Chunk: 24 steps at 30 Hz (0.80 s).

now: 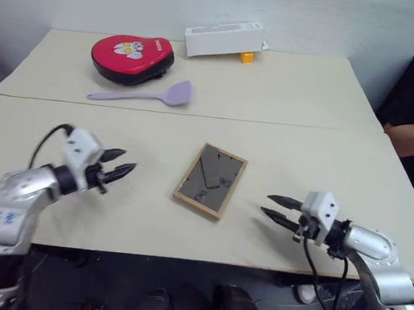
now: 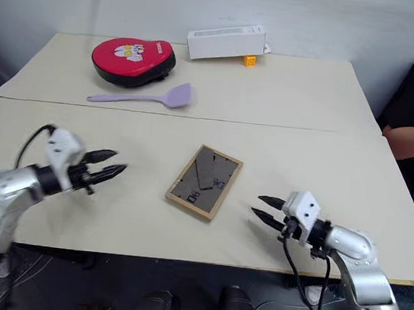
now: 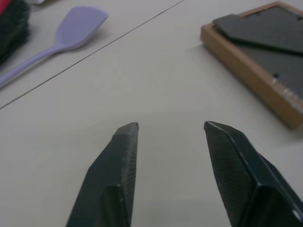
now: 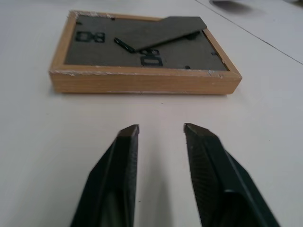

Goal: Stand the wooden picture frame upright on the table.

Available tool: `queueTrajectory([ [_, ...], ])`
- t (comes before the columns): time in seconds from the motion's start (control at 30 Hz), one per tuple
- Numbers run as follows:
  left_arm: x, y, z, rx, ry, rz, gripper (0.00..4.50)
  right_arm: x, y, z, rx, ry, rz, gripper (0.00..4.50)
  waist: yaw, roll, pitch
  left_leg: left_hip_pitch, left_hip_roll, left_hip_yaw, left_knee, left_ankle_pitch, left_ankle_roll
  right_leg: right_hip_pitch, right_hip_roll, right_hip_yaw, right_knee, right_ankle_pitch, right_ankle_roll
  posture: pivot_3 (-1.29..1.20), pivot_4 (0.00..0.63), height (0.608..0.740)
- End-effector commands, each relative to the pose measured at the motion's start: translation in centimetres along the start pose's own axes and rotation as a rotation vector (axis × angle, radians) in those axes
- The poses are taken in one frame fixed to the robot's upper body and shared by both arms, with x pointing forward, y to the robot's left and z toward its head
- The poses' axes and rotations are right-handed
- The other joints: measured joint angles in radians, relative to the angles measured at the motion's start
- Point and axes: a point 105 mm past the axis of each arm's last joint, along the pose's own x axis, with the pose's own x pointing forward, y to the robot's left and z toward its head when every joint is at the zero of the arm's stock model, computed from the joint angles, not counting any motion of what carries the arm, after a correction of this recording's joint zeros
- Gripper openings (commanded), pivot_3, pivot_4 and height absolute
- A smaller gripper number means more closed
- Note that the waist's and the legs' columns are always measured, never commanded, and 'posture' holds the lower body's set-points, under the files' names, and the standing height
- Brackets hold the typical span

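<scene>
Both grippers hovered parted and empty over the table [image 1: 328, 100]: left gripper [image 1: 122, 163], then the wooden picture frame [image 1: 210, 180] lying face down between them, then right gripper [image 1: 277, 208]. Behind lay a red pad [image 1: 133, 58], its writing unreadable.

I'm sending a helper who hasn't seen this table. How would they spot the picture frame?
On the cream table, look at the near half, this side of the seam. The wooden picture frame lies flat there, between the left gripper and right gripper. Its dark grey back faces up, rimmed in light wood.
</scene>
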Motion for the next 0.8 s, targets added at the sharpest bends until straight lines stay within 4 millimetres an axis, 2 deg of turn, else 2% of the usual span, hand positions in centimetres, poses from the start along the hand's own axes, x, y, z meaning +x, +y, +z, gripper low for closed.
queueTrajectory([
  [0.03,3.3,-0.5,-0.4,0.002,0.043,-0.033,1.09,2.1,-0.7,0.2,-0.066,0.021,-0.018,0.42,-0.004,0.000,0.000,-0.001,0.000,0.001,0.002,0.000,0.000,-0.001,0.000,0.000,0.001,0.000,0.000,0.00,0.150,0.740],
  [0.07,4.4,-0.5,-0.4,-0.003,0.044,-0.035,0.75,2.8,-0.9,0.4,-0.077,0.019,-0.024,0.03,-0.006,0.000,0.000,-0.001,0.000,0.001,0.004,0.000,0.000,-0.001,0.001,0.000,0.001,0.000,0.000,0.00,0.150,0.740],
  [0.13,6.1,-0.8,-0.5,-0.018,0.051,-0.042,0.08,4.1,-1.3,0.5,-0.103,0.030,-0.027,0.00,-0.005,0.000,0.000,-0.001,0.001,0.002,0.006,0.000,0.000,-0.001,0.002,0.000,0.003,0.000,0.000,0.00,0.150,0.740],
  [0.17,6.7,-1.0,-0.5,-0.021,0.054,-0.050,0.02,4.6,-1.5,0.6,-0.109,0.035,-0.034,0.00,-0.004,0.000,0.000,-0.002,0.001,0.001,0.007,0.000,0.000,-0.001,0.002,0.000,0.003,0.000,0.000,0.00,0.150,0.740],
  [0.3,8.0,-2.1,-1.4,-0.021,0.092,-0.089,0.02,6.4,-1.6,1.3,-0.107,0.031,-0.024,0.00,-0.002,0.000,0.000,-0.002,0.001,0.001,0.009,0.000,0.000,-0.001,0.001,0.000,0.004,0.000,0.000,0.00,0.150,0.740],
  [0.43,8.3,-3.5,-2.0,-0.042,0.108,-0.136,0.02,7.5,-1.6,2.2,-0.107,0.002,-0.028,0.00,-0.001,0.000,0.000,-0.003,0.001,0.000,0.011,0.000,0.000,-0.002,0.001,0.000,0.005,0.000,0.000,0.00,0.150,0.740],
  [0.5,8.2,-4.9,-1.7,-0.053,0.082,-0.203,0.02,7.8,-1.3,2.2,-0.102,0.008,-0.016,0.00,-0.001,0.000,0.000,-0.003,0.001,0.000,0.011,0.000,0.000,-0.002,0.001,0.000,0.005,0.000,0.000,0.00,0.150,0.740],
  [0.63,7.6,-6.3,-2.1,-0.066,0.098,-0.265,0.02,8.2,-1.2,2.2,-0.098,0.007,-0.007,0.00,-0.002,0.000,0.000,-0.003,0.001,0.000,0.011,-0.001,0.000,-0.002,0.001,0.000,0.005,0.000,0.000,0.00,0.150,0.740],
  [0.8,6.6,-6.2,-2.3,-0.078,0.102,-0.242,0.02,8.7,-1.0,2.4,-0.103,0.000,0.015,0.00,-0.004,0.000,0.000,-0.003,0.001,0.000,0.011,-0.001,0.000,-0.002,0.001,0.000,0.005,0.000,0.000,0.00,0.150,0.740],
])
